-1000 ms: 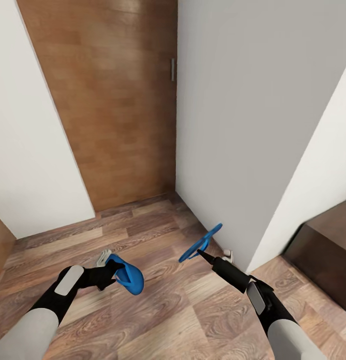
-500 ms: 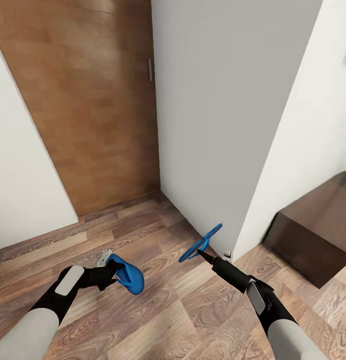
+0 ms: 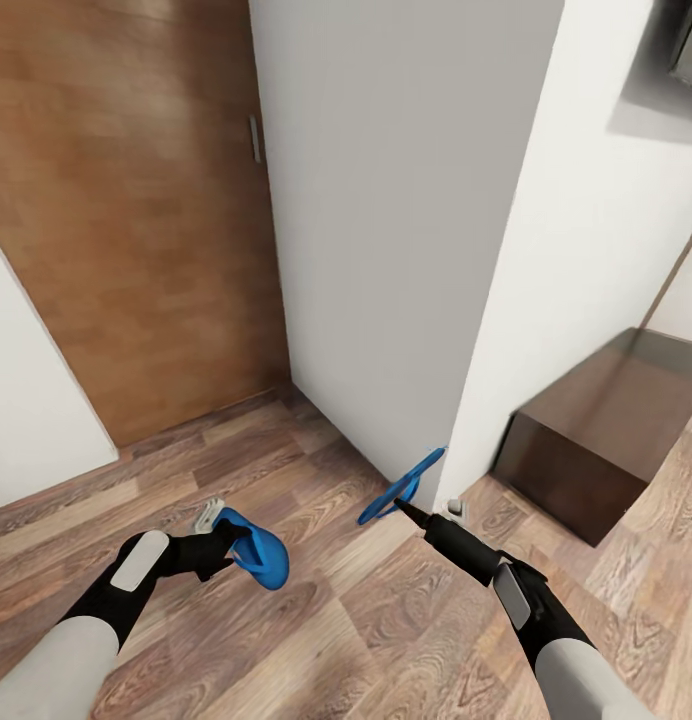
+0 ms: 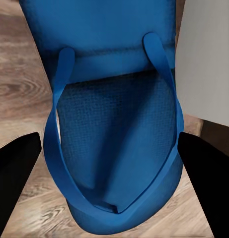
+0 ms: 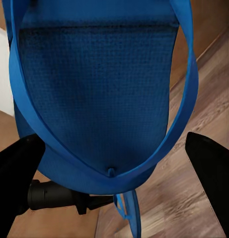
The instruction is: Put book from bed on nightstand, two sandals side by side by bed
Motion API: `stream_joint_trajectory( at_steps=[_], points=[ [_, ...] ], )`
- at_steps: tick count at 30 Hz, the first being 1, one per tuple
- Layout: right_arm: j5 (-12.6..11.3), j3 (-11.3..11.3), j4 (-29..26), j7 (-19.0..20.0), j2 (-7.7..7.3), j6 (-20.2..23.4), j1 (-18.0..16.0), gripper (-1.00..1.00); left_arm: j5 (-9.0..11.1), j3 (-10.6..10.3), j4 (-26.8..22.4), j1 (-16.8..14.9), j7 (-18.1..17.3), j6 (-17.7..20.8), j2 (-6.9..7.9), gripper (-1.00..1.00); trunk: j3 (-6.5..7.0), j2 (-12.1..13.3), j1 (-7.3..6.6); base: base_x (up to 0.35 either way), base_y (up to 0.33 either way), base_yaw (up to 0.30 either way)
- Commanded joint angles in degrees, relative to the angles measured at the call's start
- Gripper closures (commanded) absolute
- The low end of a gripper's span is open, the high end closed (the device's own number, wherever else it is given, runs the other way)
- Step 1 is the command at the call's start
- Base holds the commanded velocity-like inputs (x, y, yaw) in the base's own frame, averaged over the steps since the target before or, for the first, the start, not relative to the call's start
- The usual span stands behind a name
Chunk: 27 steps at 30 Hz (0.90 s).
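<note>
Left gripper point(image 3: 226, 545) at 8 o'clock clamps one sandal point(image 3: 258, 552); right gripper point(image 3: 404, 507) at 5 o'clock clamps the other sandal point(image 3: 402, 486).

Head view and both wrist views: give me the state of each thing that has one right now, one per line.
left gripper: shut on the left sandal, held above the floor.
right gripper: shut on the right sandal, held off the floor, tilted.
wooden door: closed, as far as the head view shows.
dark brown cabinet: standing on the floor by the white wall.

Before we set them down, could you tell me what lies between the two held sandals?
In the head view, bare wood-plank floor lies between left sandal and right sandal.
</note>
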Motion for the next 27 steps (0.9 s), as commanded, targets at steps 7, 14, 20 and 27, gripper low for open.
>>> stream_joint_trajectory(
  at_steps=[7, 14, 20, 27],
  points=[
    [-0.1, -0.3, 0.0, 0.3, 0.06, 0.6, -0.1, 1.00, 0.7, 0.2, -0.1, 0.0, 0.5, 0.3, -0.01, 1.00, -0.05, 0.0, -0.01, 0.000, 0.000, -0.222],
    [-0.1, -0.3, 0.0, 0.3, 0.06, 0.6, -0.1, 1.00, 0.7, 0.1, -0.1, 0.0, 0.6, 0.3, -0.09, 1.00, -0.05, 0.0, -0.01, 0.000, 0.000, -0.222],
    [-0.1, -0.3, 0.0, 0.3, 0.06, 0.6, -0.1, 1.00, 0.7, 0.1, -0.1, 0.0, 0.5, 0.3, -0.09, 1.00, -0.05, 0.0, -0.01, 0.000, 0.000, -0.222],
    [-0.1, -0.3, 0.0, 0.3, 0.06, 0.6, -0.1, 1.00, 0.7, 0.2, -0.1, 0.0, 0.5, 0.3, -0.06, 1.00, -0.05, 0.0, -0.01, 0.000, 0.000, -0.222]
  ],
)
